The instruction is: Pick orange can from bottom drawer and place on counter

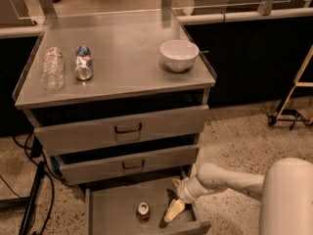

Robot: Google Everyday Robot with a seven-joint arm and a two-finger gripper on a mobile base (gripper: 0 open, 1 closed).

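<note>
The orange can [143,210] stands upright on the floor of the open bottom drawer [112,207], its silver top facing up. My gripper [172,198] is down inside that drawer, just right of the can and not touching it. It is open, with one pale fingertip [174,210] low near the can and the other higher up. My white arm [230,180] reaches in from the right. The counter [122,62] is the steel top of the cabinet above.
On the counter lie a clear plastic bottle [52,66] and a blue-and-silver can [83,62] at the left, and a white bowl [179,55] stands at the right. The two upper drawers [127,129] are partly pulled out above the bottom one. Cables [29,190] hang at the left.
</note>
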